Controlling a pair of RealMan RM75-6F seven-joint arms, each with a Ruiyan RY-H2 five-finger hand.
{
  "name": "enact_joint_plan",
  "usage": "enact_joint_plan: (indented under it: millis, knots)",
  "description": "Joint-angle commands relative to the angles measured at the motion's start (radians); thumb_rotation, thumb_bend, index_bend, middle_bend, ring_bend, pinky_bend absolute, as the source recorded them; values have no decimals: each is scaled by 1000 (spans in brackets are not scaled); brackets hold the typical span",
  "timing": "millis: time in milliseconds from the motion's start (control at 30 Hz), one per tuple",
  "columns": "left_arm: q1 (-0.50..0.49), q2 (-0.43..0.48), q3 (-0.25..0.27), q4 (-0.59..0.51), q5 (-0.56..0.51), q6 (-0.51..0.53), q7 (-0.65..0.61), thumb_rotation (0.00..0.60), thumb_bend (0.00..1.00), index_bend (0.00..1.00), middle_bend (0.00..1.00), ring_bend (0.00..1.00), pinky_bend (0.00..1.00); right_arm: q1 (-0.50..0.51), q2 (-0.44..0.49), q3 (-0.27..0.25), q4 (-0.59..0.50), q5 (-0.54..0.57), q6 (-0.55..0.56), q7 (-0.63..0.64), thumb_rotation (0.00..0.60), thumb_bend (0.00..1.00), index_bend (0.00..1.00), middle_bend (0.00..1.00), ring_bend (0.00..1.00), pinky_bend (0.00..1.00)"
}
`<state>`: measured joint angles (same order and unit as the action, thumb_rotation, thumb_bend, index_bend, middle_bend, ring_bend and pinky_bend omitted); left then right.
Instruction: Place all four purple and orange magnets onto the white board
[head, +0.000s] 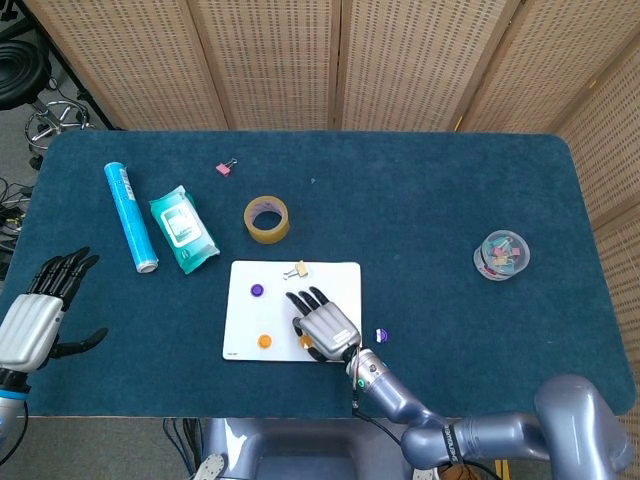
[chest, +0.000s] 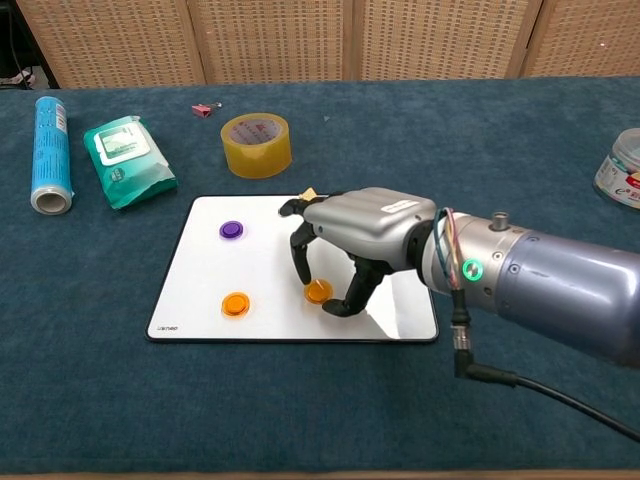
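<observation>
my right robot hand (chest: 352, 235) is over the white board (chest: 260, 320) with its fingers curled down, pinching an orange magnet (chest: 318, 292) at the board's surface, near the second orange magnet (chest: 235, 304) that lies on the board below the purple magnet (chest: 231, 229) already there. the other purple magnet (head: 380, 335) sits on the blue worktop (head: 430, 200) just off the board's right edge, and a binder clip (head: 297, 269) rests at the board's top edge. my left robot hand (head: 40, 305) is at the worktop's left edge, well apart from all this, fingers spread and holding nothing.
</observation>
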<state>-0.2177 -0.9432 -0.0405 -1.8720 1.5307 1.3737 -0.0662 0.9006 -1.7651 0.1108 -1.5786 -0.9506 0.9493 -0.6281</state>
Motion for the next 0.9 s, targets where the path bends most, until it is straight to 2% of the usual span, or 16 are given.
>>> enact_joint_plan:
  millis: [33,367,600,900]
  knots:
    - [0,1,1,-1,2,-1,-2,600,195,0,0,0,0,3,-13,1,9,9,-1,-7,600,376,549,0,0,0]
    - [2,4,2,-1,7,2,-8,600,196,0,0,0,0,8,-40,-3,38,36,-8,-25,600,375,541,0,0,0]
    - [1,8,5,0,14,-1,-16,600,183,0,0,0,0,11,-24,-5,17,70,-36,-25,600,375,367,0,0,0]
    - [3,11,7,1,24,3,-27,600,153,0,0,0,0,2,4,-1,-23,42,-11,-2,600,376,350,0,0,0]
